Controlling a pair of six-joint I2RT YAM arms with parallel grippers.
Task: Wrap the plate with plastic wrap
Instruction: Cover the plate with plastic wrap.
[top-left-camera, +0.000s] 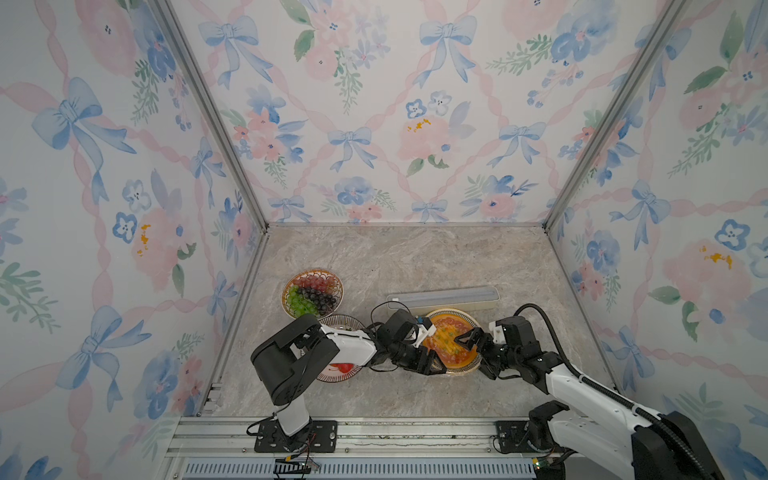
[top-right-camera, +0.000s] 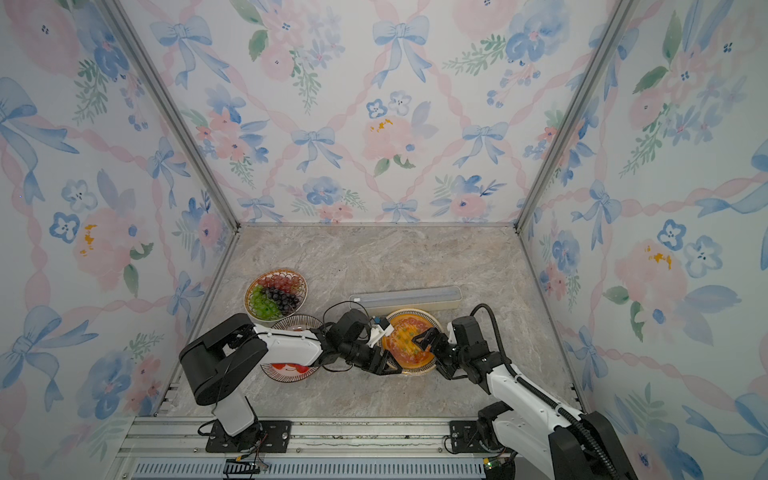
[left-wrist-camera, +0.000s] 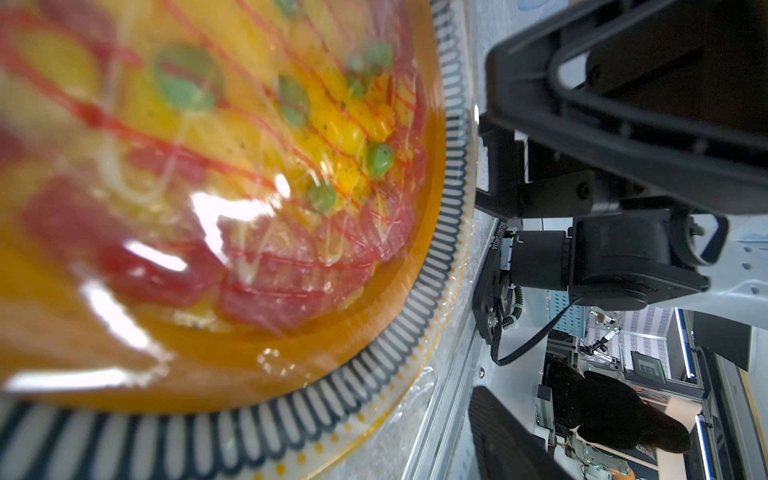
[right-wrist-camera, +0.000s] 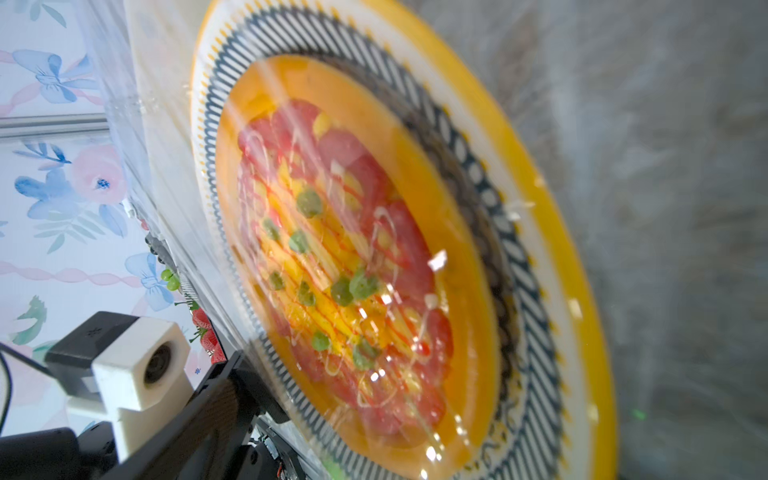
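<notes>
The marble table (top-left-camera: 395, 257) fills the floor of a booth with floral walls, and both arms reach in from its near edge. The left arm (top-left-camera: 353, 345) lies across the table toward the middle, and the right arm (top-left-camera: 561, 374) comes in from the near right corner. The long cream box (top-left-camera: 443, 297) lies flat across the table, just behind the plate (top-left-camera: 453, 312) and nearly touching its far rim. This plate, with its yellow and striped rim, sits between the two arms and holds red, yellow and green food. The wrap (right-wrist-camera: 124, 124) lies over the food as a clear, creased, shiny film, and glare on it shows in both wrist views. In the right wrist view it runs on past the plate's rim as a loose sheet. Whether it joins the box cannot be told. Well to the left, nearer the left wall, is a grape plate (top-left-camera: 336, 279) with green, red and dark grapes (top-left-camera: 311, 296). A strawberry dish (top-left-camera: 336, 376) peeks out from under the left arm. The left gripper (top-left-camera: 432, 360) sits low at the plate's near left rim. Its jaws are parted, and nothing shows between them in the left wrist view. The right gripper (top-left-camera: 469, 337) hangs over the right half of the plate with its jaws spread wide, gripping nothing visible. One left finger (right-wrist-camera: 216, 407) shows beside the plate's rim.
</notes>
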